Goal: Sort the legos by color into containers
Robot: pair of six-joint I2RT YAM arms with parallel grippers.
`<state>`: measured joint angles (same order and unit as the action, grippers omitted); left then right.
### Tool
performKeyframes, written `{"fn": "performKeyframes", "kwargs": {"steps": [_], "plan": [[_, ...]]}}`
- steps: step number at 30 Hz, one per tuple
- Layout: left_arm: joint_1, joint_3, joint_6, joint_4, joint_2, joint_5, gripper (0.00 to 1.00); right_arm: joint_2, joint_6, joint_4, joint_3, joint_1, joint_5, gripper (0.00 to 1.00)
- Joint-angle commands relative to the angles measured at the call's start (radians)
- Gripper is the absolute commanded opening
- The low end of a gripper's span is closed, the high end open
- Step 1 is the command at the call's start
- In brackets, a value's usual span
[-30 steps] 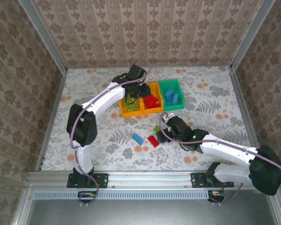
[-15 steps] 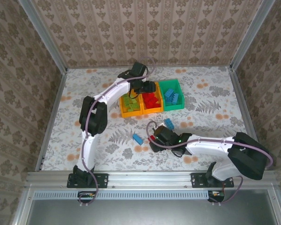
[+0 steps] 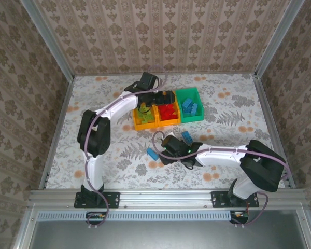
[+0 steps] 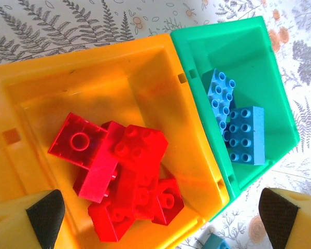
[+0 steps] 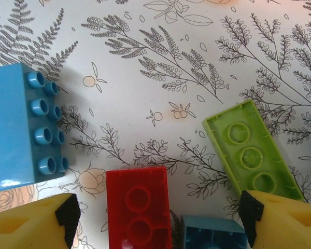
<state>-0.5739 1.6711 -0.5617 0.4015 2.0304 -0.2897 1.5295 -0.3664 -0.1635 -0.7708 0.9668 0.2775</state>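
My right gripper [image 5: 158, 218] is spread wide and clenches nothing, low over the fern-printed table [image 5: 160, 62]. Between my pads lies a red brick [image 5: 137, 207], hollow side up with two round tubes showing, its long axis running straight away from me. Just beyond my left pad [image 5: 67, 215] a blue brick [image 5: 26, 127] lies on its side, studs facing right, its long axis also pointing away. Beyond my right pad a lime brick [image 5: 251, 153] lies hollow side up, its far end slanting left. A second blue one [image 5: 212, 233], hollow up, sits beside the red, nearer my right pad.

My left gripper [image 4: 160, 218] is released too, pads far apart above the bins. Under it the glossy orange bin [image 4: 145, 67] holds a jumbled red pile [image 4: 124, 176]. Past my right pad the green bin [image 4: 259, 52] holds two blue bricks [image 4: 233, 124], studs showing.
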Motion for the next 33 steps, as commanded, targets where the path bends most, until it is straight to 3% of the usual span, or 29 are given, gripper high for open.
{"fn": "performKeyframes", "kwargs": {"steps": [1, 10, 19, 28, 33], "plan": [[0.034, -0.083, -0.042, -0.054, -0.079, -0.017, 1.00, 0.011, 0.049, -0.077, -0.033, 0.006, 0.029, 0.83], [0.096, -0.308, -0.079, -0.111, -0.225, 0.008, 1.00, 0.062, 0.134, -0.140, -0.081, 0.005, -0.034, 0.77], [0.111, -0.396, -0.087, -0.121, -0.321, 0.043, 1.00, 0.149, 0.186, -0.163, -0.136, 0.000, -0.071, 0.72], [0.185, -0.473, -0.098, -0.128, -0.378, 0.050, 1.00, 0.180, 0.210, -0.177, -0.154, -0.005, -0.099, 0.48], [0.197, -0.487, -0.078, -0.097, -0.399, 0.066, 1.00, 0.123, 0.188, -0.156, -0.150, -0.022, -0.095, 0.35]]}}
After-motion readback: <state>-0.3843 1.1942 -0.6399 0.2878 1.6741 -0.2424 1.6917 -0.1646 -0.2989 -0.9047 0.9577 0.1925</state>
